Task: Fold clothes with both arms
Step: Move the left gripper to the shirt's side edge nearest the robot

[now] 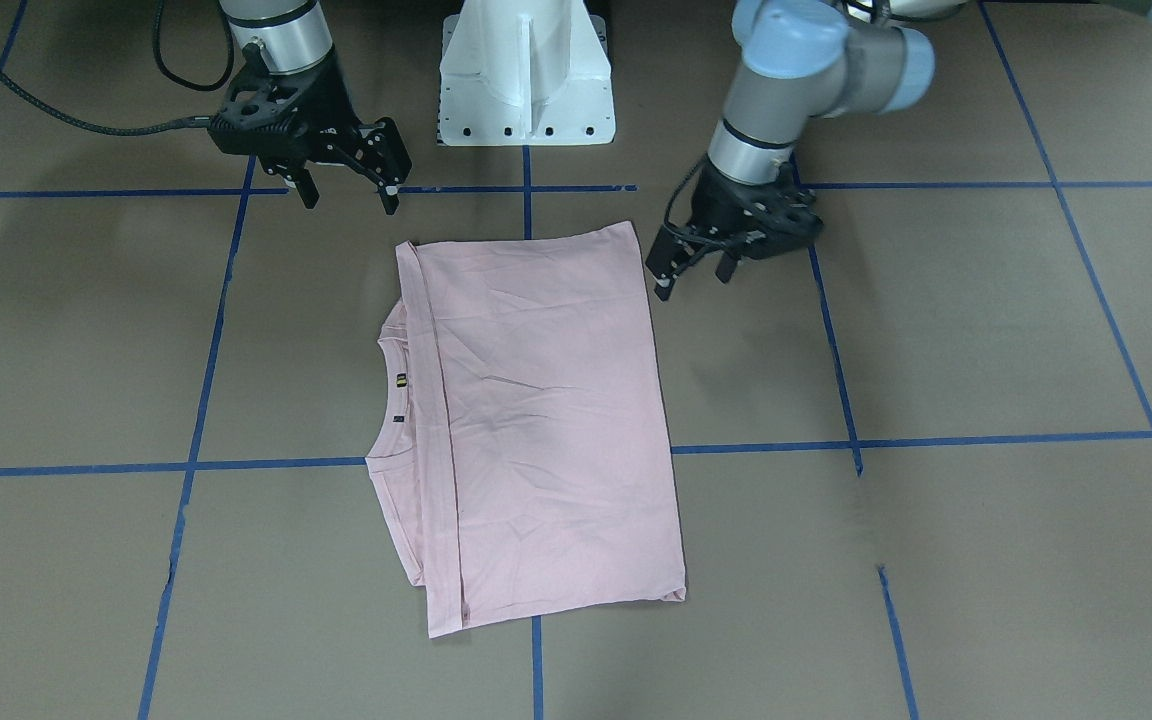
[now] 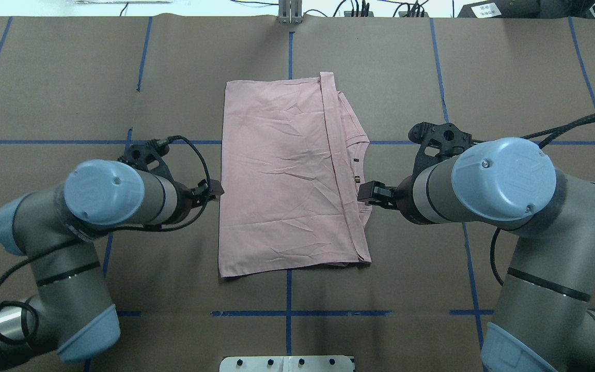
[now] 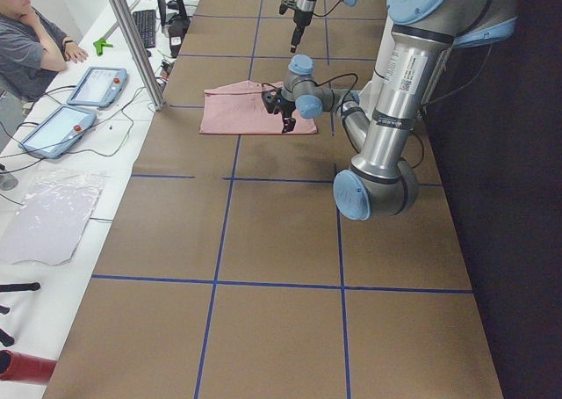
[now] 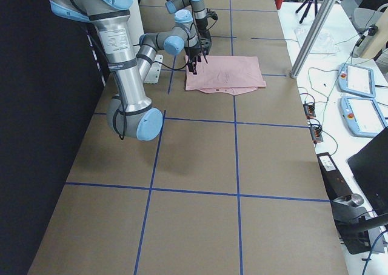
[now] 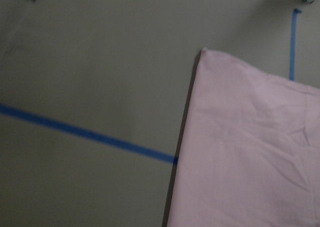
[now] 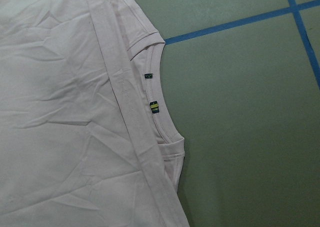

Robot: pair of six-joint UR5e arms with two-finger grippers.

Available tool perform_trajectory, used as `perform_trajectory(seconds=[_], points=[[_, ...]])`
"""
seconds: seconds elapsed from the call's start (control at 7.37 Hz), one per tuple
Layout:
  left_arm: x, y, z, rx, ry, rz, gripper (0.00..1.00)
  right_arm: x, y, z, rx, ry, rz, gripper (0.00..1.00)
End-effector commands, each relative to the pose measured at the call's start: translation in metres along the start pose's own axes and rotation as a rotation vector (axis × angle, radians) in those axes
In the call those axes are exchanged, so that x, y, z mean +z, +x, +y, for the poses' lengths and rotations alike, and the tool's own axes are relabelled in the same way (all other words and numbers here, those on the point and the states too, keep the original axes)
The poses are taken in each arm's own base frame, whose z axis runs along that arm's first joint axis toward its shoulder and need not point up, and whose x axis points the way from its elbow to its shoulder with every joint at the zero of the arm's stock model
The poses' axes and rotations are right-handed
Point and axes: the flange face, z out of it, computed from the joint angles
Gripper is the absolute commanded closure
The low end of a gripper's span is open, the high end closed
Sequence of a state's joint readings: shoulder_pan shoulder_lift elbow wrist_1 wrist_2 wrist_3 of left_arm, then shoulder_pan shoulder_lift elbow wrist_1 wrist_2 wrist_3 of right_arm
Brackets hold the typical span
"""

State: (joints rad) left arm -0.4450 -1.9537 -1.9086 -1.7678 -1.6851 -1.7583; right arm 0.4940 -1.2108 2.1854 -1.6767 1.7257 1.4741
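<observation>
The left gripper is seen with its two black fingers spread apart, and nothing is held between them. It is placed just beside the long plain edge of the T-shirt, close to the corner nearest the robot. The cloth is not touched. The right gripper is also wide open and empty. It is found near the T-shirt's other robot-side corner, on the collar side, apart from the cloth.

The T-shirt is laid flat between the two grippers, folded into a long rectangle of thin pale pink fabric marked by fine soft creases. A stitched hem band is drawn straight along the folded part. From under this band the ribbed round collar is shown as a curve, with two small labels sewn inside it.

Under the T-shirt the table is covered by matt brown paper, divided into squares by blue tape lines. Beyond the T-shirt's robot-side edge a white pedestal is seen.
</observation>
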Motion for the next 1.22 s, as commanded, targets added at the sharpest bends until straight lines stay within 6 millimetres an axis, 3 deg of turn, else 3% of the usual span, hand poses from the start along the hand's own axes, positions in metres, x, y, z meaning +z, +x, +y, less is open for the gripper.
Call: perform_trajectory(seconds=[0.0,0.14,0.27,0.81,1.09], points=[[0.019,0.009,0.079,-0.007,-0.023,-0.093,0.00,0.000,-0.001,0.000,0.000,0.002,-0.001,0.00],[0.023,0.008,0.083,-0.019,-0.010,-0.098,0.00,0.000,-0.001,0.000,0.000,0.002,-0.001,0.00],[0.039,0.003,0.092,-0.022,-0.011,-0.129,0.00,0.000,-0.001,0.000,0.000,0.002,-0.002,0.00],[0.049,0.006,0.111,-0.032,-0.028,-0.140,0.01,0.000,-0.001,0.000,0.000,0.000,-0.002,0.00],[0.051,0.008,0.112,-0.038,-0.027,-0.143,0.05,-0.001,-0.001,-0.001,-0.001,0.001,-0.003,0.00]])
